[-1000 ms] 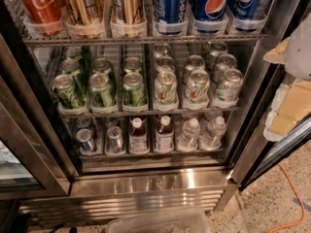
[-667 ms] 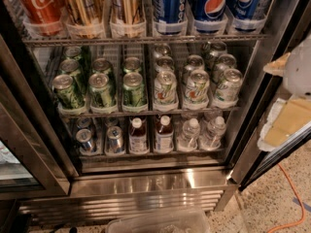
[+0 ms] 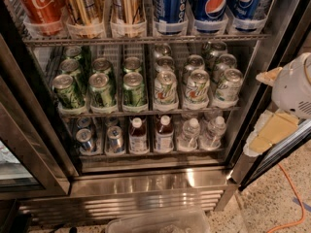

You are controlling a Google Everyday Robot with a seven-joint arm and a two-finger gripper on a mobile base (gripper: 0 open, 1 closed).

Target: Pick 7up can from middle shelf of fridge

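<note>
Off at the right edge of the fridge [image 3: 146, 188], outside its door frame, my gripper [image 3: 258, 111] hangs with its two tan fingers [image 3: 270, 75] spread wide, one above the other, and nothing between them. I judge that gap is kept so a can will fit once I reach in. Left of my fingers, about level with the upper one, stands the 7up can [image 3: 227, 86] I would go for: the front right one on the middle shelf [image 3: 146, 113], upright. It is the nearest to my fingers of the white cans [image 3: 165, 89], which fill three lanes, each with more queued behind, so only a front can is free to take. Furthest left of my fingers sit the green cans [image 3: 102, 89], which I must not grab. Tall cans [image 3: 209, 6] stand on the rack above my fingers, bottles [image 3: 164, 135] on the one below. The neighbours stand close, so I think a straight, level entry suits best.
</note>
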